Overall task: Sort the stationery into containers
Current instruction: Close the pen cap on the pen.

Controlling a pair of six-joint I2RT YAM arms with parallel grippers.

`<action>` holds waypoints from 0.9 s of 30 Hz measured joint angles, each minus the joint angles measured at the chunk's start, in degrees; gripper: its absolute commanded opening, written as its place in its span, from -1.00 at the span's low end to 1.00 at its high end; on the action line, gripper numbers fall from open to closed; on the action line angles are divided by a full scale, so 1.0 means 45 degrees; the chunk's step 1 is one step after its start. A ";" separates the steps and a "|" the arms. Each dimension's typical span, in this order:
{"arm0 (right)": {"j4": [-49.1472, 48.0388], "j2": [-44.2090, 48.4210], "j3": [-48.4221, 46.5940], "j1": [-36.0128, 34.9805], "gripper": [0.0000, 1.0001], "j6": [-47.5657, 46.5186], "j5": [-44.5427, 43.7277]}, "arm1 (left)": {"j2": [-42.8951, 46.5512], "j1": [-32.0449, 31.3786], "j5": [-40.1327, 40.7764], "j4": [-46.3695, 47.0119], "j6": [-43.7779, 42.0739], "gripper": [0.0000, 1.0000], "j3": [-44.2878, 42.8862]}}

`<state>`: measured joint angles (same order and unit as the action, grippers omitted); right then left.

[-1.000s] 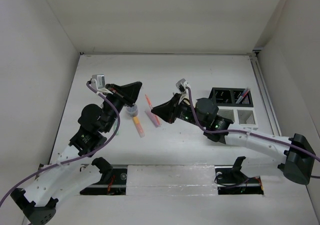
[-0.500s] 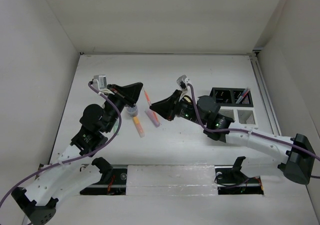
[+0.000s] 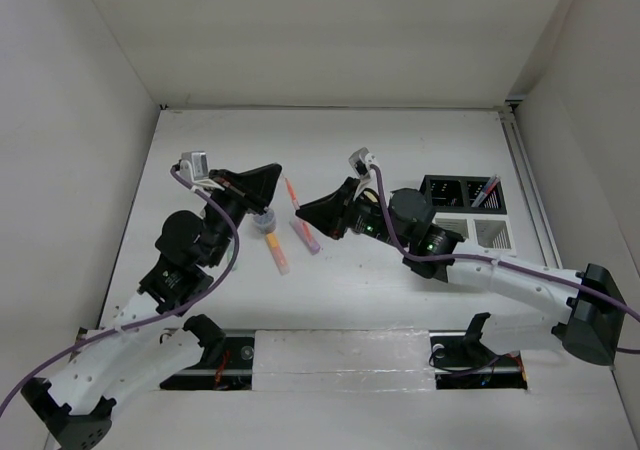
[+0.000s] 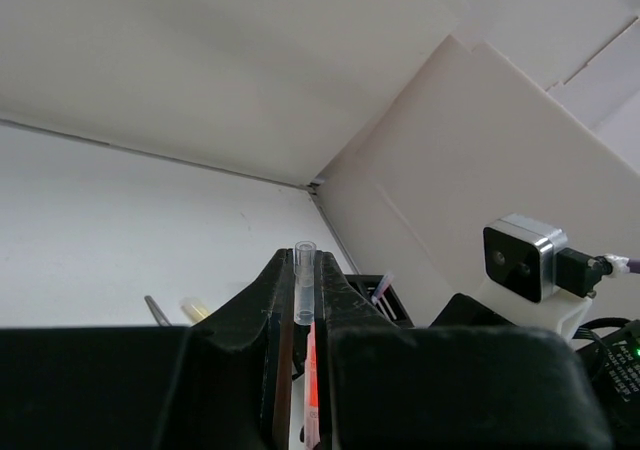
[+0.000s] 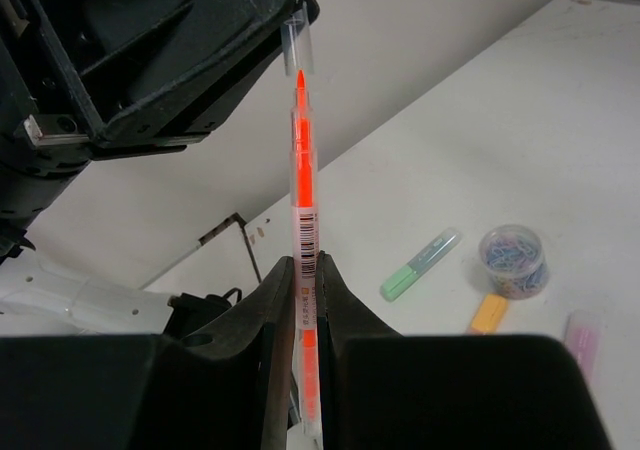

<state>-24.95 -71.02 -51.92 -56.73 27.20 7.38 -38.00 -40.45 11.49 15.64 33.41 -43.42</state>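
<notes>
left gripper (image 4: 303, 275) and right gripper (image 5: 305, 282) both pinch red pen (image 5: 303, 185) near tub (image 5: 514, 262), purple marker (image 3: 305, 235)

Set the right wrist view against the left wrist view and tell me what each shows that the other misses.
Only the right wrist view: the green marker, orange marker, purple marker and clear tub of paper clips on the table. Only the left wrist view: the organizer and the right arm's camera. Both: the orange-red pen, its clear cap pinched by the left gripper, its barrel by the right gripper.
</notes>
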 measured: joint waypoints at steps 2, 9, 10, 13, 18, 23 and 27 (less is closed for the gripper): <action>0.0005 0.0000 0.0000 0.0000 -1.00 0.0005 0.0000 | 0.0131 0.0000 0.0131 0.0005 0.0005 -1.00 0.0000; 0.0005 0.0005 0.0005 0.0000 -1.00 0.0005 0.0000 | 0.0321 0.0000 0.0272 0.0005 0.0005 -1.00 0.0000; 0.0005 0.0005 0.0005 0.0000 -1.00 0.0005 0.0000 | 0.0321 0.0000 0.0272 0.0005 0.0005 -1.00 0.0000; 0.0005 -0.0005 0.0000 0.0000 -1.00 0.0005 0.0005 | 0.0321 0.0000 0.0272 0.0005 0.0005 -1.00 0.0000; 0.0010 -0.0194 -0.0005 0.0000 -1.00 0.0000 0.0019 | 0.0316 0.0000 0.0272 0.0005 0.0005 -1.00 0.0000; 0.0024 -0.0423 -0.0097 0.0000 -1.00 0.0005 0.0083 | 0.0306 0.0000 0.0243 0.0005 0.0005 -1.00 0.0000; 0.0024 -0.0442 -0.0141 0.0000 -1.00 0.0000 0.0136 | 0.0282 0.0000 0.0209 0.0005 0.0005 -1.00 0.0000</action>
<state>-24.84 -73.01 -52.56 -56.73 27.20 7.99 -36.73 -40.45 12.43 15.66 33.43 -43.42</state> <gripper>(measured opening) 0.159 0.041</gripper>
